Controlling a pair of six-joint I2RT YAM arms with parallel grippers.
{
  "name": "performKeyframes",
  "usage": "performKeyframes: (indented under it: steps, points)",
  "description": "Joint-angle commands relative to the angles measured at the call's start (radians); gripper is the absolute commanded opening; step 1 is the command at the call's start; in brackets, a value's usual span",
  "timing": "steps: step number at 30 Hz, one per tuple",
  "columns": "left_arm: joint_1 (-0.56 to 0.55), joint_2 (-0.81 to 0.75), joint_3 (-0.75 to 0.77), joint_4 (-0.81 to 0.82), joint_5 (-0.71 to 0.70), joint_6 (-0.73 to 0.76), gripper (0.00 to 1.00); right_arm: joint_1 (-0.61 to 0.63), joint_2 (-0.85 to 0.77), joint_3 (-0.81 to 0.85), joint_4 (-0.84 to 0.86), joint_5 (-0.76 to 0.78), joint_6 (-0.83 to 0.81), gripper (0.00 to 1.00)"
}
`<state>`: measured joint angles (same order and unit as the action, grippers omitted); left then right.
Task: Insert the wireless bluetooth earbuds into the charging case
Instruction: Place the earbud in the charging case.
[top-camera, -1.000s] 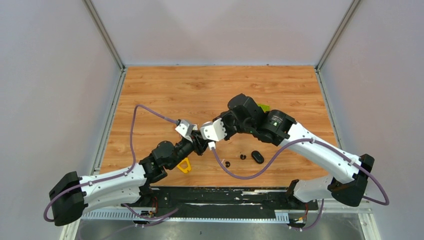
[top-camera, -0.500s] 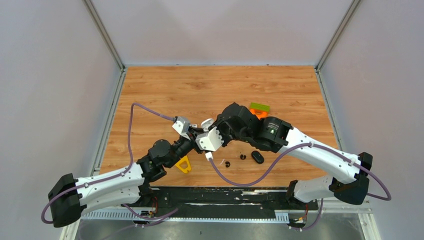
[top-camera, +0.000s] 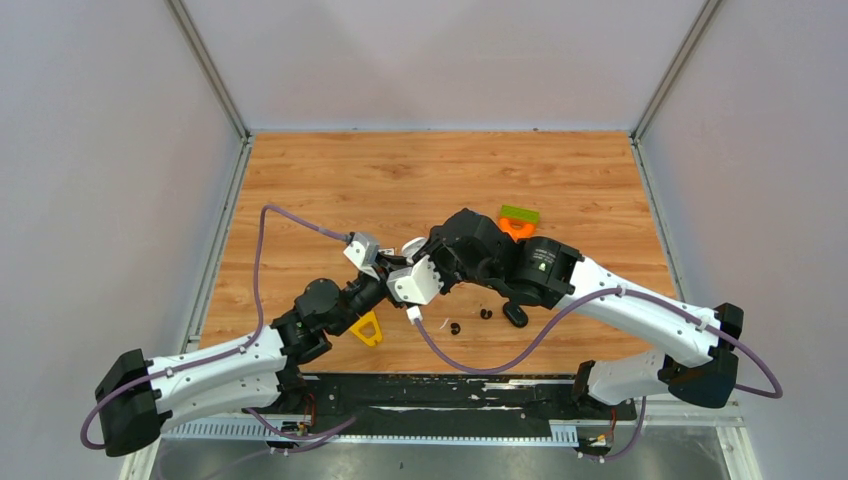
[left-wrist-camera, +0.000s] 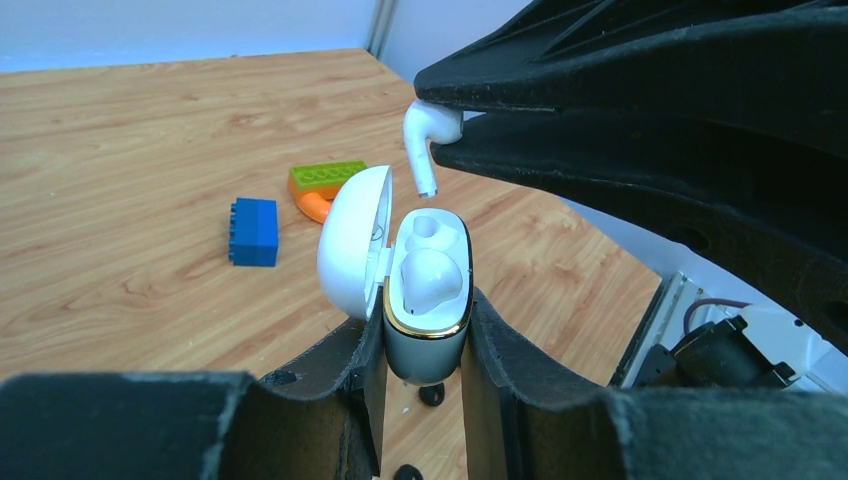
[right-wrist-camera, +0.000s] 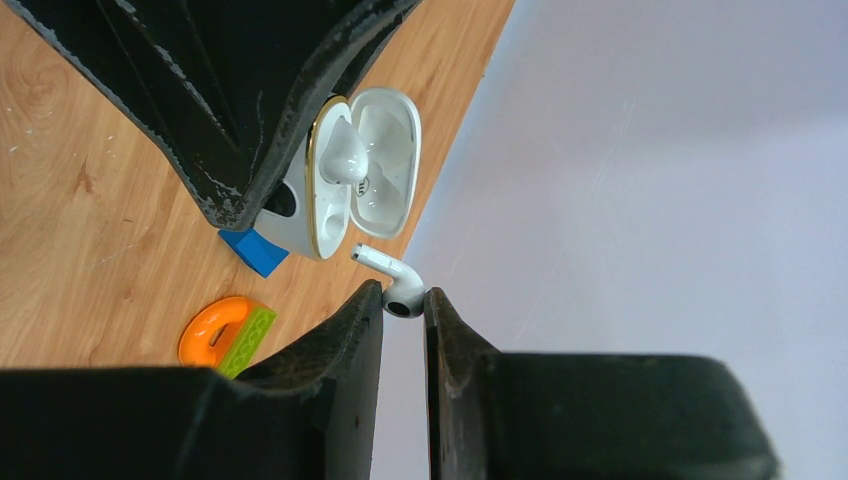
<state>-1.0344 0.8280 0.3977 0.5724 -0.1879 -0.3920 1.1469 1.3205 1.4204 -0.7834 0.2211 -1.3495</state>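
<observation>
The right gripper (right-wrist-camera: 403, 300) is pinched narrow on the head of a white earbud (right-wrist-camera: 392, 279), with the stem pointing out toward the charging case (left-wrist-camera: 426, 318). Over the last second it has swung in from farther back and closed on the left gripper (left-wrist-camera: 425, 340). The green block (top-camera: 519, 213) and orange piece (top-camera: 514, 228) it was covering now show behind it. In the last half second the shift is slight, more a fine approach. The left gripper clamps the case by its sides, lid (left-wrist-camera: 350, 240) thrown open. One seated bud (left-wrist-camera: 430, 276) is already in place and the far socket (left-wrist-camera: 433, 228) is empty. The held stem hangs just above that socket, not yet in it. Insertion looks imminent: the stem needs lining up with the well, then lowering. Two black buds (top-camera: 455, 327) lie on the table (top-camera: 330, 180) near the arms.
</observation>
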Motion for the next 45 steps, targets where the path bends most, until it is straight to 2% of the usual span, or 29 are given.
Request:
performKeyframes:
  steps: [1,13,33,36,40,45]
  points:
    - [-0.002,-0.02,0.04,0.012,0.0,-0.004,0.0,0.007,0.002,0.017,0.058,0.037,-0.018,0.13]
    - [-0.002,-0.024,0.068,-0.008,-0.01,0.016,0.0,0.035,-0.01,0.009,0.02,0.021,-0.024,0.13]
    - [-0.003,-0.036,0.072,-0.037,-0.021,0.011,0.0,0.042,-0.029,-0.034,0.12,0.09,-0.073,0.13]
    - [-0.002,-0.046,0.073,-0.048,-0.028,0.03,0.0,0.043,-0.088,-0.096,0.223,0.074,-0.159,0.14]
    - [-0.003,-0.061,0.075,-0.054,-0.031,0.073,0.0,0.056,-0.202,-0.295,0.448,0.05,-0.36,0.14]
    - [-0.002,-0.067,0.092,-0.077,-0.02,0.15,0.0,0.067,-0.236,-0.353,0.509,0.037,-0.47,0.13]
